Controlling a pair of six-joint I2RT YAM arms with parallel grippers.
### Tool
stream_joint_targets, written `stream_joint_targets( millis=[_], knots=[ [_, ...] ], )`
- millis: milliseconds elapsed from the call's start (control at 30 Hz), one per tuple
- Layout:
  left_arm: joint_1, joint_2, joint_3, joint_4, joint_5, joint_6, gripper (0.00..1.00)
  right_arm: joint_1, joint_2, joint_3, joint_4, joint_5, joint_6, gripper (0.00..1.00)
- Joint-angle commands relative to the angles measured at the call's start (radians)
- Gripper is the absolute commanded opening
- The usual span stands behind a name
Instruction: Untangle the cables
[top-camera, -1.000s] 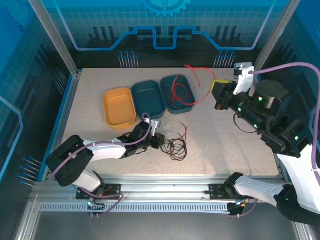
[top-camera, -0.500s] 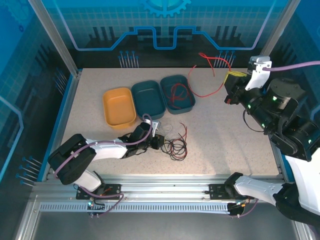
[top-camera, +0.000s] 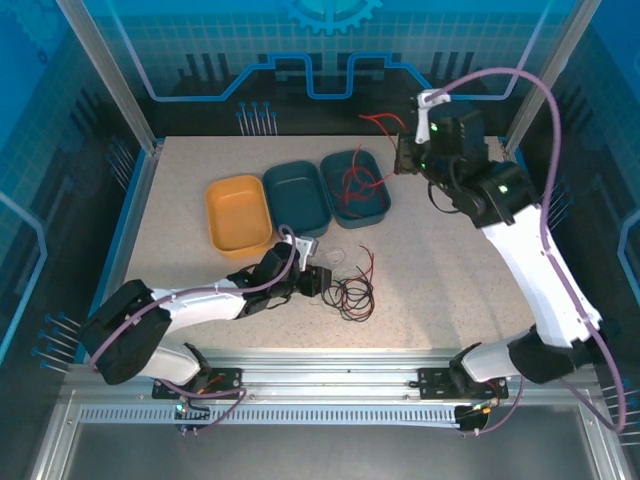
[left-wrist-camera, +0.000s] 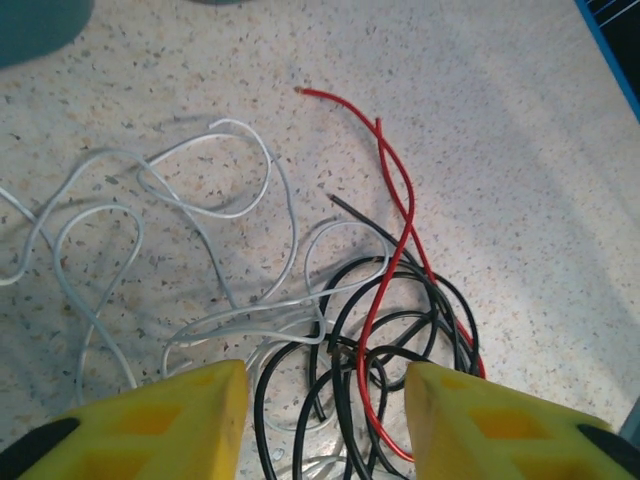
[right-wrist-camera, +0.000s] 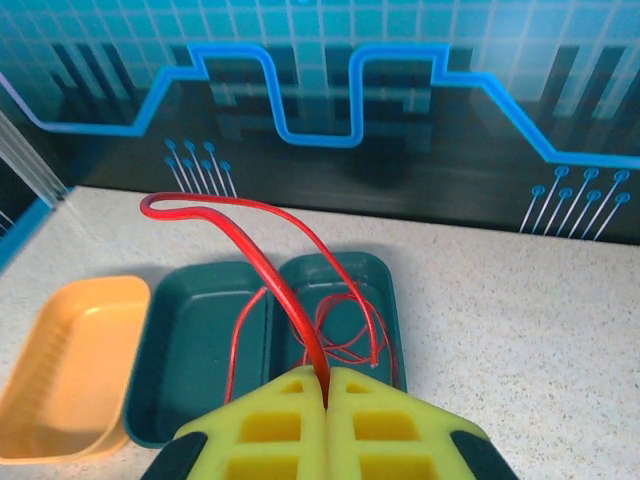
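One orange tray, two teal trays.

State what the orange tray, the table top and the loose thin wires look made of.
Orange oblong tray: probably moulded plastic, matte; uniform colour, rounded corners. Speckled beige table top: perhaps stone-effect laminate; fine dark flecks, smooth. Thin red, white and black wires: seemingly plastic-sheathed, slightly glossy; they curl in loose loops.

Left hand parted, right hand pinched closed

Matt speckled table, glossy red cable, plastic orange tray
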Motion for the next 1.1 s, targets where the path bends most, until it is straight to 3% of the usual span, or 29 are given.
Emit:
stream_joint_targets(
  millis=[0,300,500,800,1067],
  knots=[
    [0.005,-0.054,0.023,-0.053,-0.024,0.006,0.52,-0.028,0.054,0.038,0.038,-0.031,-0.024,0.0],
    [0.004,-0.141,0.022,-0.102,-0.041,0.004,0.68,-0.08,0.263,0.042,0.146,-0.075,-0.094,0.0],
    [0.005,-0.196,0.016,-0.147,-0.068,-0.001,0.99,-0.105,0.408,0.108,0.161,-0.112,-0.143,0.0],
    [0.004,-0.274,0.014,-0.203,-0.114,-0.002,0.99,-0.135,0.613,0.262,0.086,-0.118,-0.157,0.0],
    [0.006,-0.297,-0.001,-0.219,-0.142,-0.006,0.99,-0.174,0.702,0.278,0.052,-0.14,-0.125,0.0]
  ],
)
